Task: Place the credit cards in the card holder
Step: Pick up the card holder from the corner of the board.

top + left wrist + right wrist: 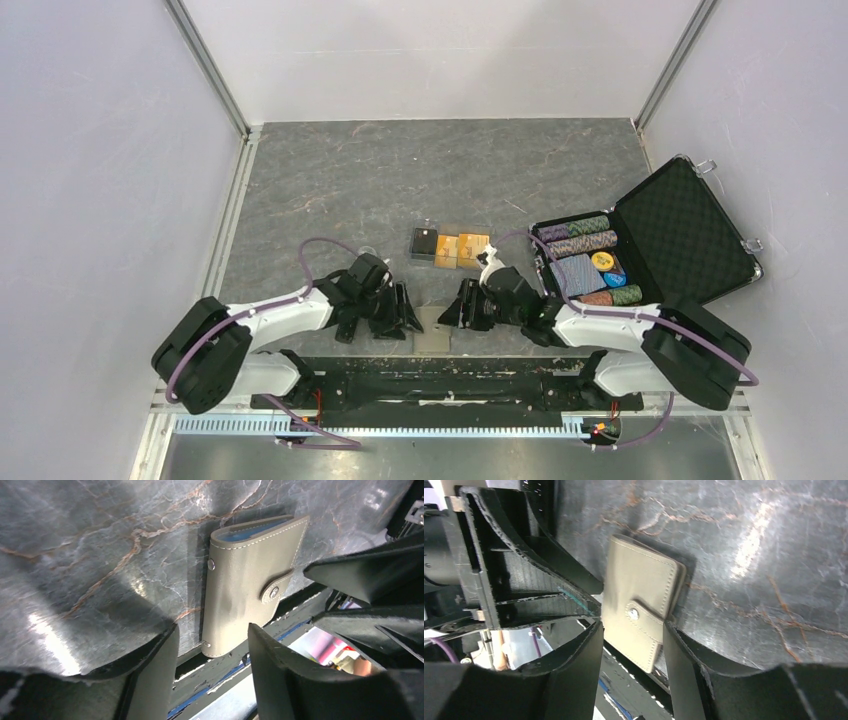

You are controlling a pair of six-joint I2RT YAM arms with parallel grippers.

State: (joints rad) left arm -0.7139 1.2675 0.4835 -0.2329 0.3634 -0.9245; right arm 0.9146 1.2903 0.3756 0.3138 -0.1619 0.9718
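Card holder (433, 332) lying closed, tab snapped; left gripper (212, 627) and right gripper (632, 625) spread, empty, flanking it; three credit cards (450, 246) beyond it, none inserted; opening pending.

We look down on a dark grey, marble-veined tabletop (380, 180). Three credit cards (448, 246), one black and two orange-gold, lie in a row near its middle. The grey-tan card holder (434, 330) lies closed at the near edge, and an open black chip case (690, 230) sits along the right edge.
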